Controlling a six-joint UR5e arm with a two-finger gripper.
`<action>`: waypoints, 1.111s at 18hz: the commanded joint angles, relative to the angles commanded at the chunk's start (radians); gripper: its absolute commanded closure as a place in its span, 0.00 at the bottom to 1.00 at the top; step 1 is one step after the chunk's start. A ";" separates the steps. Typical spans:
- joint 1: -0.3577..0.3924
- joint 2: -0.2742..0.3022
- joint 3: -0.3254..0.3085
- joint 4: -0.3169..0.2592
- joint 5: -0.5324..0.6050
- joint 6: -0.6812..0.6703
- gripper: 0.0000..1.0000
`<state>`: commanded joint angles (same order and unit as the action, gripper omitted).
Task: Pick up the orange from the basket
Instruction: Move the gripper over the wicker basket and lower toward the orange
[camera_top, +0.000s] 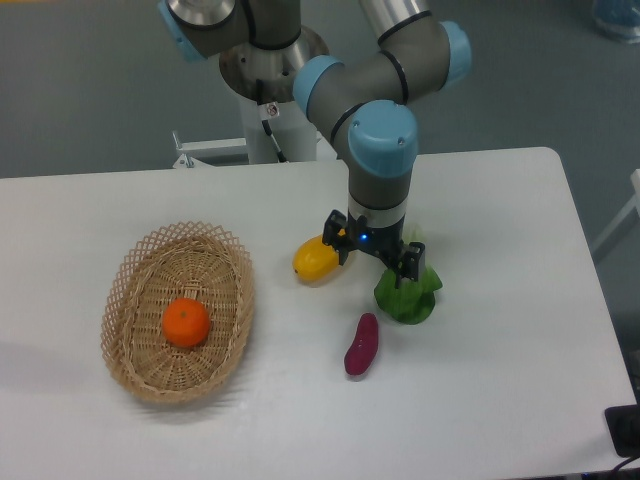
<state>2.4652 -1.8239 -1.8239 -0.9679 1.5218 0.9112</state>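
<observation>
The small, glossy, round orange (186, 322) looks firm, probably slippery; grip its widest middle. The tool (372, 266) hangs released, apparently empty.

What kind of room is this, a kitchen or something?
More likely a robot lab: a robot arm on a pedestal at a plain white table, with an orange in a basket set out for practice.
</observation>
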 joint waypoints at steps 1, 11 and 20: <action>-0.020 0.002 0.006 0.000 -0.011 -0.002 0.00; -0.230 -0.008 0.005 0.002 -0.034 -0.089 0.00; -0.368 -0.107 0.014 0.109 -0.054 -0.239 0.00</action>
<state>2.0970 -1.9312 -1.8101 -0.8590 1.4680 0.6719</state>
